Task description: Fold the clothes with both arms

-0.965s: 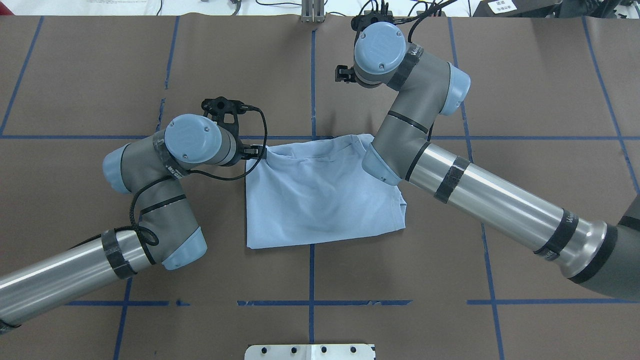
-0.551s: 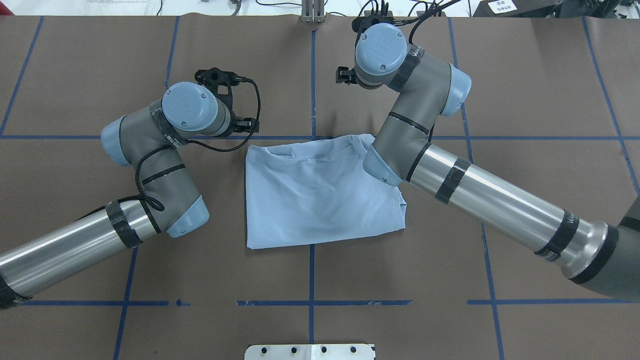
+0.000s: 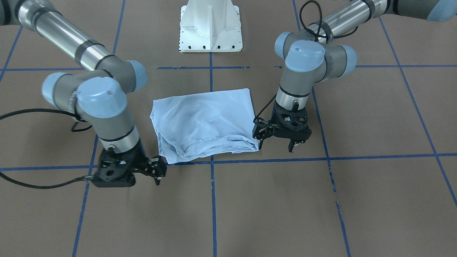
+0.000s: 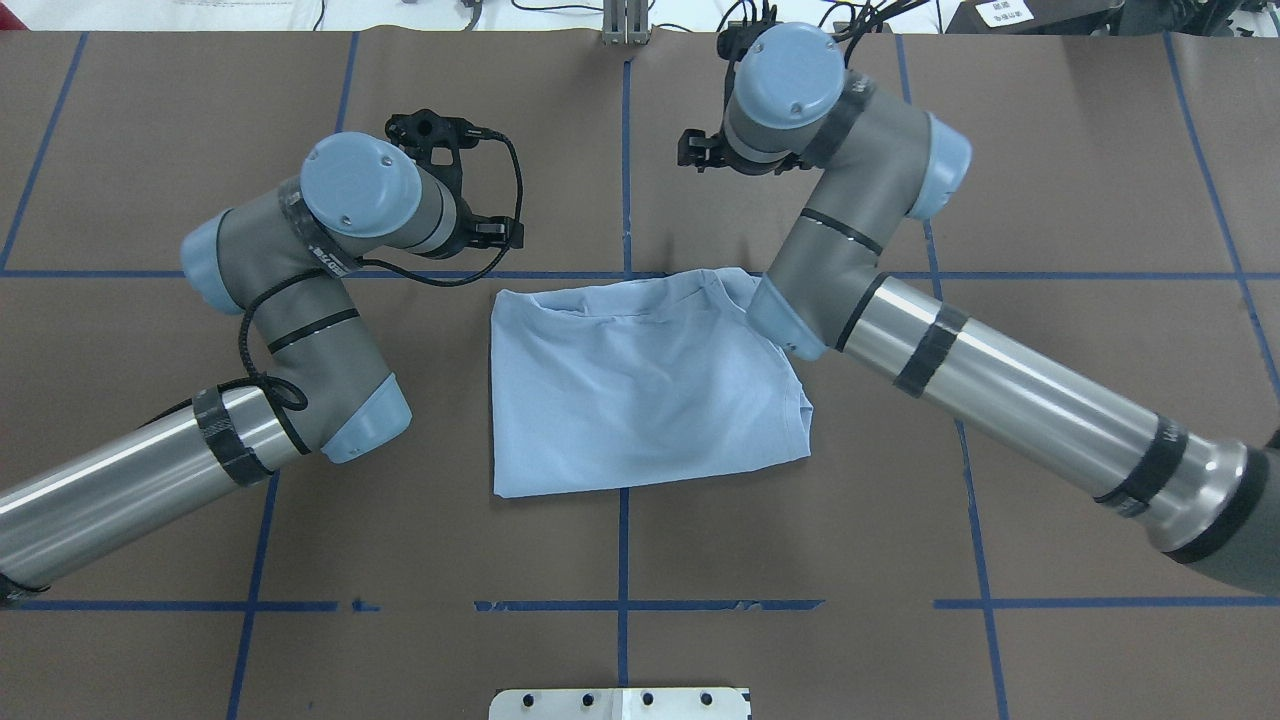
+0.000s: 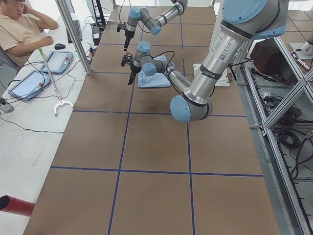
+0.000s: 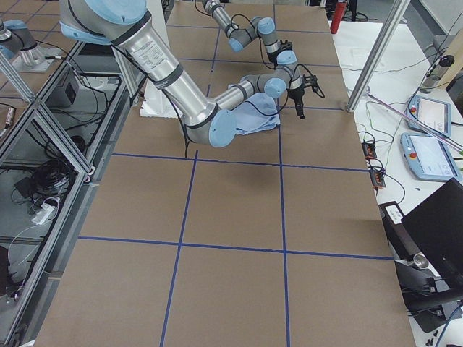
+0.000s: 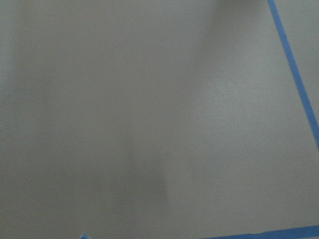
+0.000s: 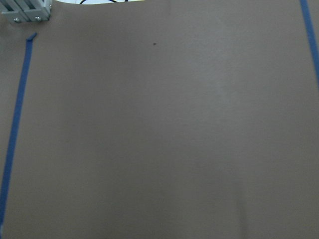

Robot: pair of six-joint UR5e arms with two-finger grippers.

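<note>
The light blue T-shirt (image 4: 640, 390) lies folded into a rough rectangle at the table's middle; it also shows in the front view (image 3: 203, 121). Its print and collar tag are hidden. My left gripper (image 4: 492, 235) is open and empty, just past the shirt's far left corner, and hangs beside that corner in the front view (image 3: 260, 139). My right gripper (image 4: 692, 150) is open and empty, well beyond the shirt's far right corner, and stands off it in the front view (image 3: 157, 171). Both wrist views show mostly bare brown table.
The white pedestal base (image 3: 210, 28) stands at the robot's side of the table. Blue tape lines (image 4: 624, 560) grid the brown surface. A metal post (image 4: 625, 25) stands at the far edge. An operator (image 5: 24, 29) sits beyond the table with tablets.
My left gripper drew away from the shirt's far left corner, up and to the left; the corner lies flat. The right wrist shifted slightly farther from the shirt.
</note>
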